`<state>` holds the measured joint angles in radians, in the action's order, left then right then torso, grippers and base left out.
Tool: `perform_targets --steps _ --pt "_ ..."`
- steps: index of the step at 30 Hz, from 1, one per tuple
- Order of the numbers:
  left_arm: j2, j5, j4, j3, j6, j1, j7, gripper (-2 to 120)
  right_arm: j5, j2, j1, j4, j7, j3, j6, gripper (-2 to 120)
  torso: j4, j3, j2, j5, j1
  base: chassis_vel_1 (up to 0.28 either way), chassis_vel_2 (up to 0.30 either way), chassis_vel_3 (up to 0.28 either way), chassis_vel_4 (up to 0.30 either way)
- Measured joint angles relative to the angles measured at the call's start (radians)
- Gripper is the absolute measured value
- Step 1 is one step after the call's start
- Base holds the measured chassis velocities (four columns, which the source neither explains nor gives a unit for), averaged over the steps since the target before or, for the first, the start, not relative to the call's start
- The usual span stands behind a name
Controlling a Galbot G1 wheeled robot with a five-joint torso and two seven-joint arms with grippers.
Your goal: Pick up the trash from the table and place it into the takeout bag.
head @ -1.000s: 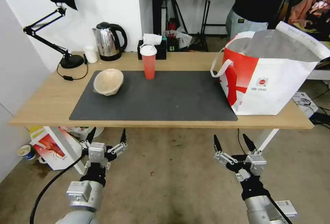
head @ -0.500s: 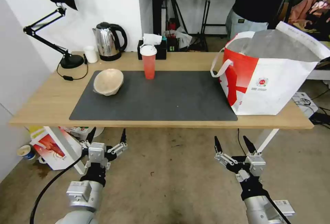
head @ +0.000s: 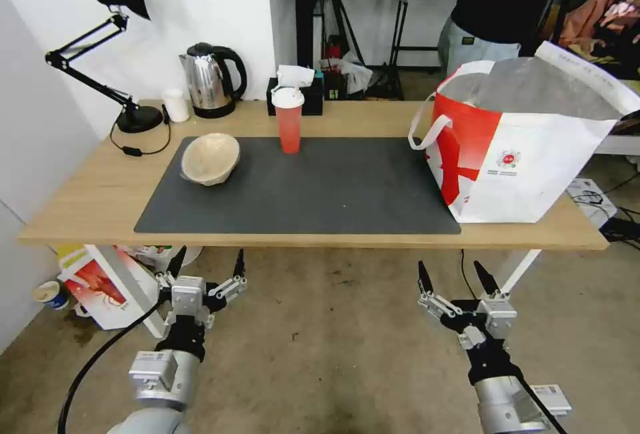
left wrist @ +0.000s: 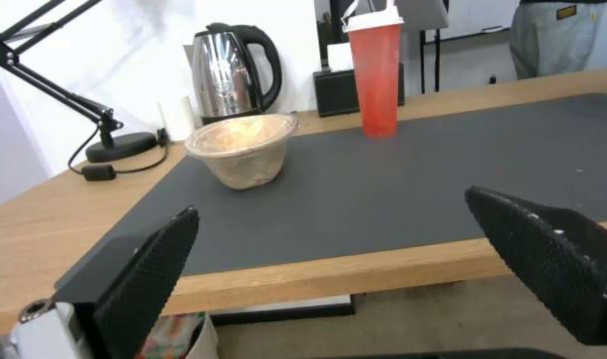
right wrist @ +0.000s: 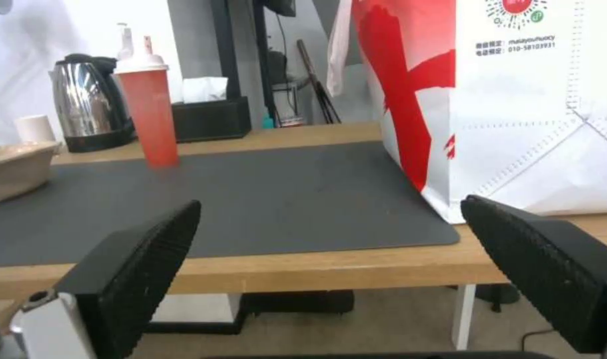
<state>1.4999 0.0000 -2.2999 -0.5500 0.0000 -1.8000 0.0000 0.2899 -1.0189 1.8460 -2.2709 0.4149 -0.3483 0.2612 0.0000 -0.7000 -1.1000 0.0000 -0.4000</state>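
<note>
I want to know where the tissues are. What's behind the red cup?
Right behind the red cup sits a black tissue box with a white tissue poking out the top. The cup covers part of the box's front, so that part is hidden.

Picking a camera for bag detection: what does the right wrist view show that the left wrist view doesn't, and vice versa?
Right wrist alone: the takeout bag standing on the table's right end, partly on the dark mat. Left wrist alone: the desk lamp base and arm. Both: the red cup, the beige fibre bowl, the kettle, the small white cup, the black tissue box, and each arm's own open gripper, left gripper, right gripper, below the table edge.
</note>
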Motion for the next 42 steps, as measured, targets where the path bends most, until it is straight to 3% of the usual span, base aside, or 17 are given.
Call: perform_targets --steps 7,11,17,23,35,36,39,40,42 --pt "0.0 0.0 0.0 0.0 0.0 0.0 0.0 100 0.003 -0.001 0.0 0.0 0.0 0.001 0.001 100 0.0 0.0 0.0 0.0 0.0 0.0 0.0 0.0 0.0" --pt "0.0 0.0 0.0 0.0 0.0 0.0 0.0 100 0.124 0.025 0.003 -0.092 -0.124 -0.032 0.047 100 -0.0002 0.0 0.0 -0.0003 0.0 0.0 0.0 0.0 0.0" --pt "0.0 0.0 0.0 0.0 0.0 0.0 0.0 100 0.239 0.084 -0.071 -0.222 -0.17 -0.056 -0.06 100 0.0001 0.0 0.0 -0.0003 0.0 0.0 0.0 0.0 0.0" --pt "0.0 0.0 0.0 0.0 0.0 0.0 0.0 100 0.321 0.141 -0.141 -0.235 -0.161 -0.056 -0.155 100 -0.0001 0.0 0.0 0.0002 0.0 0.0 0.0 0.0 0.0" --pt "0.0 0.0 0.0 0.0 0.0 0.0 0.0 100 0.469 0.226 -0.266 -0.235 -0.207 -0.055 -0.178 100 0.0003 0.0 0.0 -0.0002 0.0 0.0 0.0 0.0 0.0" --pt "0.0 0.0 0.0 0.0 0.0 0.0 0.0 100 0.522 0.24 -0.303 -0.234 -0.208 -0.031 -0.2 100 -0.0007 0.0 0.0 0.0 0.0 0.0 0.0 0.0 0.0" --pt "0.0 0.0 0.0 0.0 0.0 0.0 0.0 100 0.679 0.276 -0.547 -0.224 -0.216 0.073 -0.252 100 0.0003 0.0 0.0 -0.0001 0.0 0.0 0.0 0.0 0.0" --pt "0.0 0.0 0.0 0.0 0.0 0.0 0.0 100 0.679 0.276 -0.547 -0.224 -0.216 0.073 -0.252 100 0.0003 0.0 0.0 -0.0001 0.0 0.0 0.0 0.0 0.0" --pt "0.0 0.0 0.0 0.0 0.0 0.0 0.0 100 0.76 0.282 -0.767 -0.145 -0.218 0.165 -0.283 100 0.0001 0.0 0.0 0.0 0.0 0.0 0.0 0.0 0.0"
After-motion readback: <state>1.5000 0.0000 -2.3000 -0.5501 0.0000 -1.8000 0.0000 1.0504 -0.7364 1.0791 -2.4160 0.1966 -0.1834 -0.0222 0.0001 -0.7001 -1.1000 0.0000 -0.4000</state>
